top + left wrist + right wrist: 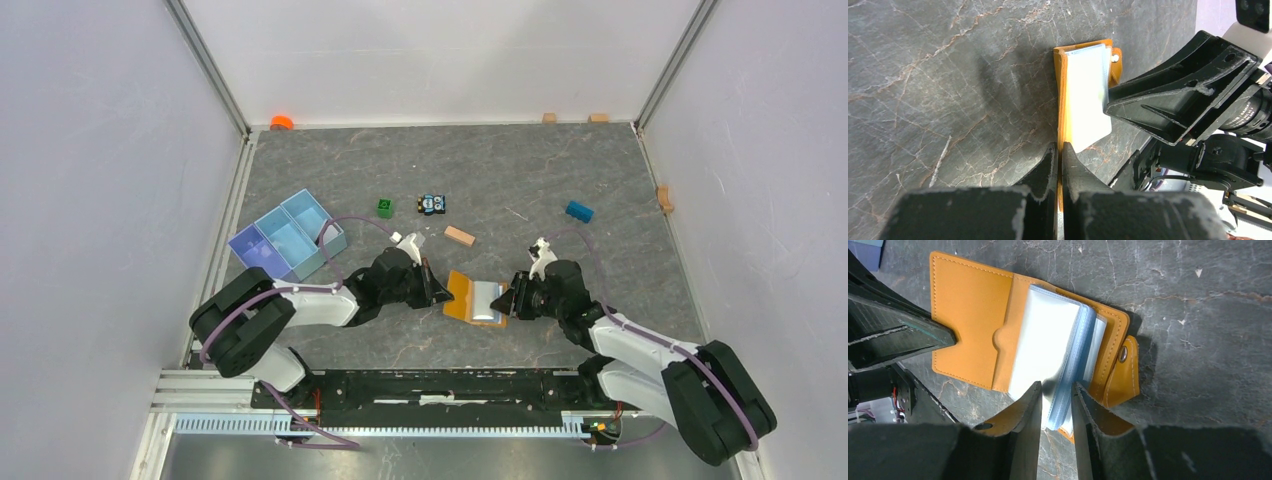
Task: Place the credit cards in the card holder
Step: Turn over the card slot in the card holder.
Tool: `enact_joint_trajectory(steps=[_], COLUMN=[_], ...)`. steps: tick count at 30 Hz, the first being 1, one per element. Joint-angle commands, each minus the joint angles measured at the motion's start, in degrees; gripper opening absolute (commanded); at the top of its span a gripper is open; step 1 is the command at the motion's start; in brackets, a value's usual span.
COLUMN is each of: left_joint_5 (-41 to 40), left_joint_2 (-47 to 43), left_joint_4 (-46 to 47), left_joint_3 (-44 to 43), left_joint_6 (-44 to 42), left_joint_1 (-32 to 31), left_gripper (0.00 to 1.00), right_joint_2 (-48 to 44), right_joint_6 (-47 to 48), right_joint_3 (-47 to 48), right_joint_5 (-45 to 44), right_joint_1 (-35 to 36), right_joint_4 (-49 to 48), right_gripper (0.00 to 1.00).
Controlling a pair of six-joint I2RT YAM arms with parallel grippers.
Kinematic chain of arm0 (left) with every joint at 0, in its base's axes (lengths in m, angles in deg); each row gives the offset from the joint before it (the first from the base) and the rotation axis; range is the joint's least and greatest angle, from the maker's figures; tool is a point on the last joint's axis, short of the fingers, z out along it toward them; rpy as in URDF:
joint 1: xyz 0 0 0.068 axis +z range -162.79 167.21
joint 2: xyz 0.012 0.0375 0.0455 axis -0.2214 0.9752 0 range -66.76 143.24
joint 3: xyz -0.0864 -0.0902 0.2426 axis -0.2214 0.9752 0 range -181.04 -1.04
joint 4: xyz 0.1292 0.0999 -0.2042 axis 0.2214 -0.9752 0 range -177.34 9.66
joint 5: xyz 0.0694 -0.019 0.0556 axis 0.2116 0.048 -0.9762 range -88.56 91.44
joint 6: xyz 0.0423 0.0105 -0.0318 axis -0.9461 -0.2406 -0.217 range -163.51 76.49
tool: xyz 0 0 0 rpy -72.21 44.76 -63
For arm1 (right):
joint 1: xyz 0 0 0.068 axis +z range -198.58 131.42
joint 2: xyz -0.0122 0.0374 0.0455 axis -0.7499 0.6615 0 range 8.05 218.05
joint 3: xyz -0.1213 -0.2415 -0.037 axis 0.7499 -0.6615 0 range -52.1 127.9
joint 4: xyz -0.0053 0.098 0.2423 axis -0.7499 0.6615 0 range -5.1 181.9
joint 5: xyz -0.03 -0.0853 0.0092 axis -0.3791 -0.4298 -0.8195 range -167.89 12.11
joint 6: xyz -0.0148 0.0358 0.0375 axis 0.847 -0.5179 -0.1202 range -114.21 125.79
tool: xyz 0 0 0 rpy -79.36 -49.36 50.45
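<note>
The orange card holder (460,292) lies open on the table between my two grippers, its pale plastic sleeves (487,300) facing up. My left gripper (441,290) is shut on the edge of its left cover (1063,100), fingertips (1050,156) pinched tight on the orange leather. My right gripper (508,302) is opening around the near end of the blue-edged sleeve stack (1048,340), which fills the gap between the fingers (1033,405). The snap tab (1124,370) sticks out at the right. No separate credit card shows; I cannot tell if one is among the sleeves.
A light blue divided tray (285,240) stands at the left. A green block (385,207), a toy car (432,204), a wooden block (459,236) and a blue block (578,211) lie behind the holder. Small wooden blocks (598,117) line the far and right walls.
</note>
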Motion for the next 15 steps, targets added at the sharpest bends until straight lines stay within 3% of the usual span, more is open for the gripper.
enact_joint_trajectory(steps=[1,9,15], left_joint_5=[-2.14,-3.11,-2.13], left_joint_2=[1.55,3.19,3.68], left_joint_4=[-2.56,-4.38,-4.22], left_joint_3=[-0.70,-1.28,-1.91], left_joint_6=[-2.01,-3.66,-3.41], left_joint_1=[-0.24,-0.24,-0.24], left_gripper=[0.02,0.02,0.02], right_joint_2=[2.27,1.92,0.03], right_joint_6=[-0.92,-2.52,-1.28], right_joint_3=[-0.93,-0.80,2.27], right_joint_5=[1.20,5.20,4.10], right_joint_1=[0.12,0.66,2.59], right_joint_4=[-3.71,-10.46,-10.36], right_gripper=[0.34,0.35,0.38])
